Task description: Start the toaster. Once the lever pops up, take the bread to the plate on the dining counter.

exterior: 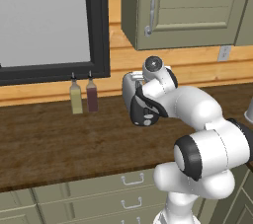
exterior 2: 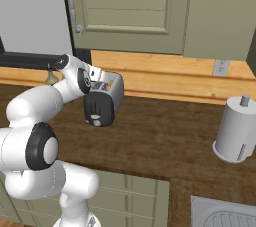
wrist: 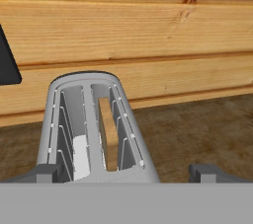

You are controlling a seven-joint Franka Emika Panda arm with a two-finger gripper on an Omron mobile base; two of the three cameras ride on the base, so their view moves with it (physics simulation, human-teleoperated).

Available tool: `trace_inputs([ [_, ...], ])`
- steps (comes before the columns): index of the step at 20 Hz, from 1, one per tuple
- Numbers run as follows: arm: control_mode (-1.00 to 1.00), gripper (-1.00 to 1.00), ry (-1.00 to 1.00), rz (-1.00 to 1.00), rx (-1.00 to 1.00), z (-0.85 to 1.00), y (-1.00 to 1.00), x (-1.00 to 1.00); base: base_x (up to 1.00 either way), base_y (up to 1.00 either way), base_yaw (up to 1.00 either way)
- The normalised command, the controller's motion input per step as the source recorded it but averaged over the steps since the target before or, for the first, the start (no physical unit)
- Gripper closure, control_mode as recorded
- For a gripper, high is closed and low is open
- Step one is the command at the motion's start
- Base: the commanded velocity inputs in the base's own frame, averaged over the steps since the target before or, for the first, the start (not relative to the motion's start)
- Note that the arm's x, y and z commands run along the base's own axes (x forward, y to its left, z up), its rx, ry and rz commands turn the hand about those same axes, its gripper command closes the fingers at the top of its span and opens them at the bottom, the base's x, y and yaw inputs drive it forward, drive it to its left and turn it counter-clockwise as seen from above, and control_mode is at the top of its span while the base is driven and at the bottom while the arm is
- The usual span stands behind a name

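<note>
You've got the tool (wrist: 126, 174) spread wide above the small rounded white-silver toaster (wrist: 94, 129) w/ black end panel – tan bread slice (wrist: 107, 136) sits in its right slot, on dark wood-grain bench (wrist: 197, 129). No readable writing.

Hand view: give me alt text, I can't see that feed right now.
The toaster seen from above and close, a tan bread slice standing in its right slot, between the open gripper's fingertips. Behind: brown counter, wooden wall.

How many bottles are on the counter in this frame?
2. A yellowish bottle and a dark red bottle stand side by side against the wall under the window, left of the toaster. The arm hides part of the counter, so another could be behind it.
</note>
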Motion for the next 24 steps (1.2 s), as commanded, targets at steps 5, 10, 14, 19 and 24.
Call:
trace_inputs([
  [5, -1.00, -1.00, 0.00, 0.00, 0.00, 0.00, 0.00, 0.00, 0.00, 0.00, 0.00],
  [10, -1.00, -1.00, 0.00, 0.00, 0.00, 0.00, 0.00, 0.00, 0.00, 0.00, 0.00],
  [14, -1.00, -1.00, 0.00, 0.00, 0.00, 0.00, 0.00, 0.00, 0.00, 0.00, 0.00],
  [19, -1.00, -1.00, 0.00, 0.00, 0.00, 0.00, 0.00, 0.00, 0.00, 0.00, 0.00],
  [24, -1.00, -1.00, 0.00, 0.00, 0.00, 0.00, 0.00, 0.00, 0.00, 0.00, 0.00],
])
